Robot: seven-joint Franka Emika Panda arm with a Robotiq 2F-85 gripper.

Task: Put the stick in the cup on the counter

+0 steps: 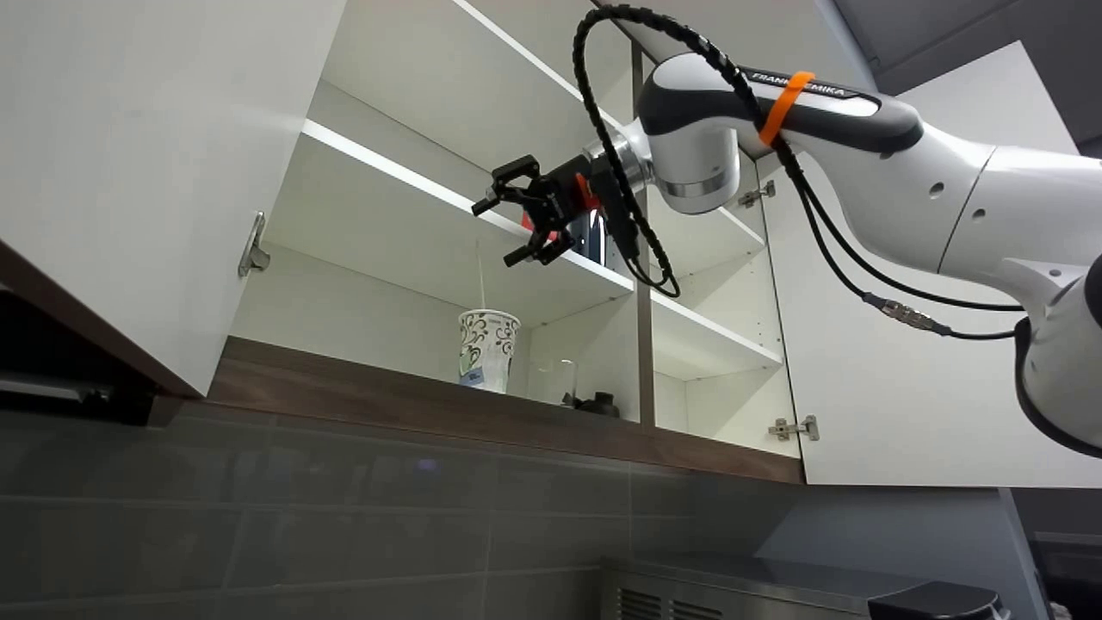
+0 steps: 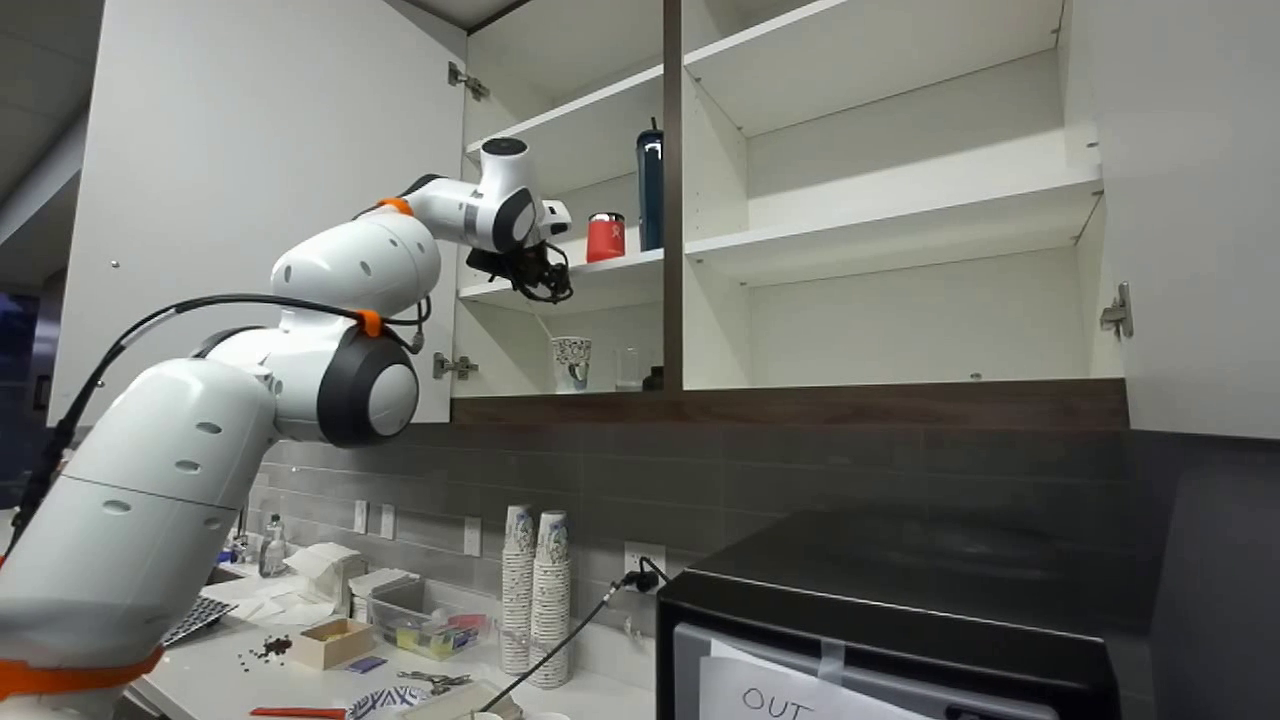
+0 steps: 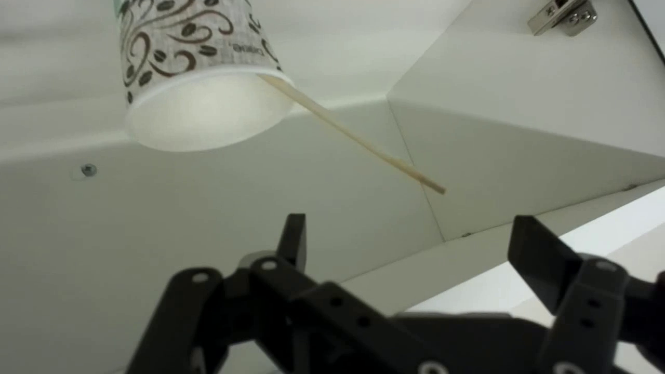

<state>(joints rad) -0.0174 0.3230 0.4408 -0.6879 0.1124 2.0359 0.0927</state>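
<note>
The thin, pale wooden stick point(image 3: 358, 137) leans inside the white paper cup printed with brown swirls and coffee beans point(image 1: 488, 346), its lower end hidden from us and its upper length jutting past the rim. The cup stands upright on the floor of the white cabinet with brown wood trim point(image 2: 900, 320), so we judge the stick yet to be grasped and moving in to close on it next, since the task means the flat white counter point(image 2: 228, 686) below.

The stick's free end points towards our black two-finger gripper point(image 3: 409, 228); if we dip or swing while moving in, the fingers point(image 3: 540, 259) could snag it and flick it out. The cup looks light, so a knock could tip it, perhaps against the clear drinking glass point(image 1: 553, 381) nearby. The flat white middle shelf point(image 1: 389, 171) brings its front edge close to us: lifting without first pulling back could jam the gripper there, or carry it into the red cylindrical tumbler point(image 2: 606, 238) above.

Nothing sits between our fingers, which stand wide apart; how near their tips come to the stick in depth we cannot tell. We hold the gripper higher than the cup's rim, slanting down, about level with the shelf's edge. Behind it the white robot arm with black joint covers point(image 1: 930, 194) is raised in front of the cabinet, bent at the wrist.
</note>
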